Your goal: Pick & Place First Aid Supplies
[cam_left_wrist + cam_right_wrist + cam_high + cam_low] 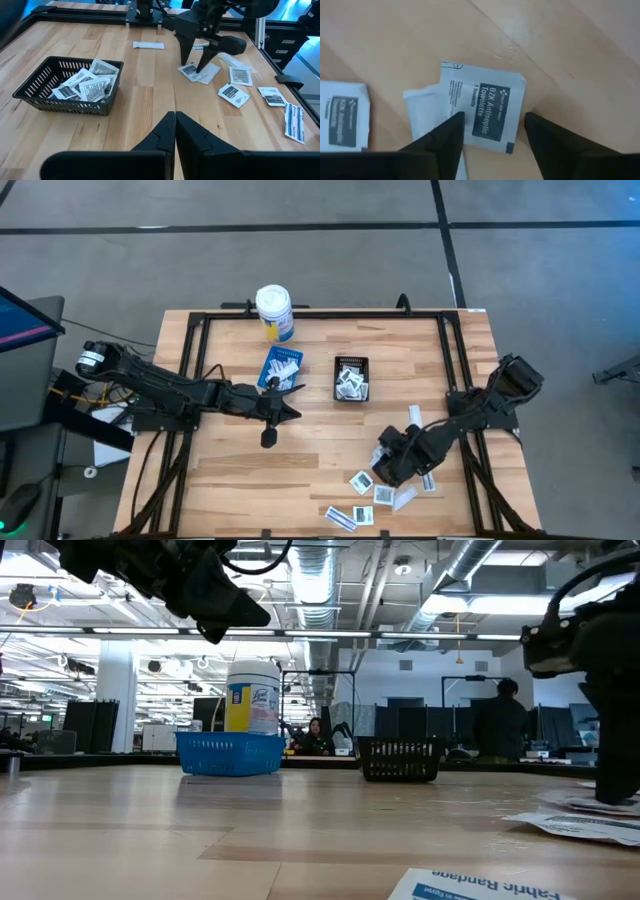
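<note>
We are partway through: several packets already lie in the black tray and the blue tray, while about eight are left loose on the table near the right arm. Our right gripper hangs spread wide just above one packet, a squarish white towelette sachet with dark print, lying flat and overlapping another. Our left gripper waits pressed closed and empty, mid-table beside the trays.
</note>
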Tool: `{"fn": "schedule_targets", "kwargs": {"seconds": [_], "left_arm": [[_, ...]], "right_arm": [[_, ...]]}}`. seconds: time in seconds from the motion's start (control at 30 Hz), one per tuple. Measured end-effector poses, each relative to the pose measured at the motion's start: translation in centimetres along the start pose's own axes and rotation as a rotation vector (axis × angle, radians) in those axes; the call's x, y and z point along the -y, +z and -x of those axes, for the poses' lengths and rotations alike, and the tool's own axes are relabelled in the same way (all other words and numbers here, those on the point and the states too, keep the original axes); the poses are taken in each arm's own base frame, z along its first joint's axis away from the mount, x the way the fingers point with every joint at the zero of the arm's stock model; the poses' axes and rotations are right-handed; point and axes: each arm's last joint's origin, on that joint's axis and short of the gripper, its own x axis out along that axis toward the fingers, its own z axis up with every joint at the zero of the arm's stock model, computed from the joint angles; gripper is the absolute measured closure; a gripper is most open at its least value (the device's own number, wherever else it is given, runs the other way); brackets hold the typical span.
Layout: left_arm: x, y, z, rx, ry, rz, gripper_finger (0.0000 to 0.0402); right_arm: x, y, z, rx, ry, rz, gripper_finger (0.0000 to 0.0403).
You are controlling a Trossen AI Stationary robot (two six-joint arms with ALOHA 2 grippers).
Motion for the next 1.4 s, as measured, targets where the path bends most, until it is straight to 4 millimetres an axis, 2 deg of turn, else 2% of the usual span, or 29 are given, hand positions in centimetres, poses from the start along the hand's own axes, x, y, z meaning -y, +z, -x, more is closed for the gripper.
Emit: {"fn": "schedule_targets", "kwargs": {"seconds": [0.1,0.2,0.3,0.5,0.73,0.9,1.13,1.27,1.4], "left_arm": [[0.0,0.0,0.0,-0.004,0.000,-0.001,0.0390],[0.0,0.0,0.0,-0.004,0.000,0.000,0.0390],[0.0,0.0,0.0,-0.004,0.000,0.000,0.0390],[0.0,0.0,0.0,-0.004,0.000,-0.001,0.0390],[0.0,0.0,0.0,-0.004,0.000,-0.001,0.0390],[0.0,0.0,0.0,-0.004,0.000,-0.001,0.0390],[0.0,0.0,0.0,-0.003,0.000,-0.008,0.0390],[0.0,0.0,0.0,-0.003,0.001,-0.008,0.0390],[0.0,0.0,0.0,-0.003,0.000,-0.008,0.0390]], "right_arm": [[0.0,-0.1,-0.9,0.000,-0.058,0.012,0.0184],[-0.1,-0.2,-1.2,0.013,-0.064,0.040,0.0197],[-0.2,-0.3,-0.7,0.033,-0.059,0.085,0.0239],[-0.1,0.3,1.3,0.120,-0.028,0.096,0.0338],[-0.2,1.2,1.8,0.241,-0.034,0.115,0.0395],[0.4,3.5,1.5,0.421,-0.111,0.076,0.0400],[2.0,8.0,1.1,0.695,-0.298,0.008,0.0398],[3.2,10.7,0.4,0.683,-0.366,-0.014,0.0384],[3.5,13.4,-0.4,0.574,-0.300,0.032,0.0357]]}}
